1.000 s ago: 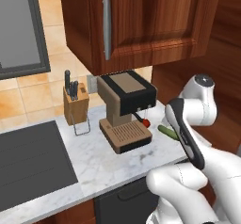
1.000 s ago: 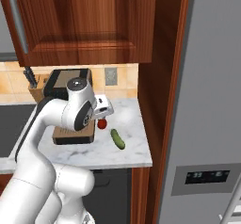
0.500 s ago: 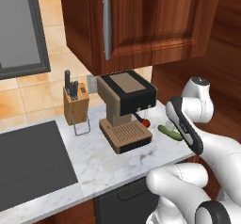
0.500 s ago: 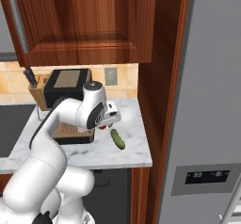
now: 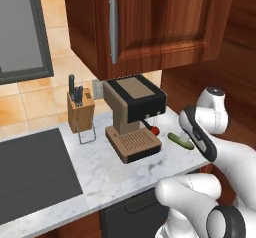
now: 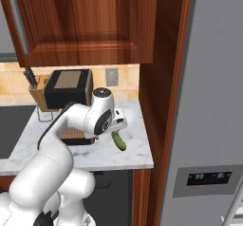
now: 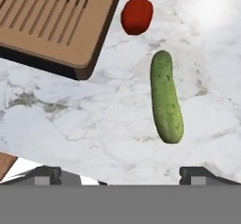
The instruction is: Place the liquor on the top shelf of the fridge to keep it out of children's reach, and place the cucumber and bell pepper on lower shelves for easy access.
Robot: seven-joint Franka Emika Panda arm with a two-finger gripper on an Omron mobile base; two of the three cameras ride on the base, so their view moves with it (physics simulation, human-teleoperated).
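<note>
The cucumber (image 7: 166, 96) is lying flat on the marble counter (image 7: 94, 124), its long axis pointing at the bell pepper (image 7: 136, 14), under the spread, empty gripper (image 7: 120, 173).

We see the cucumber (image 7: 166, 97) lying on the marble counter (image 5: 125, 174), just beside the bell pepper (image 7: 136, 15) and not touching it. The pepper lies next to the coffee machine (image 5: 134, 117). Left of the machine stands the knife block (image 5: 80, 111), near the wall. The fridge (image 6: 209, 106) stands right of the counter, and 1 cabinet (image 5: 150, 22) hangs above the machine.
</note>
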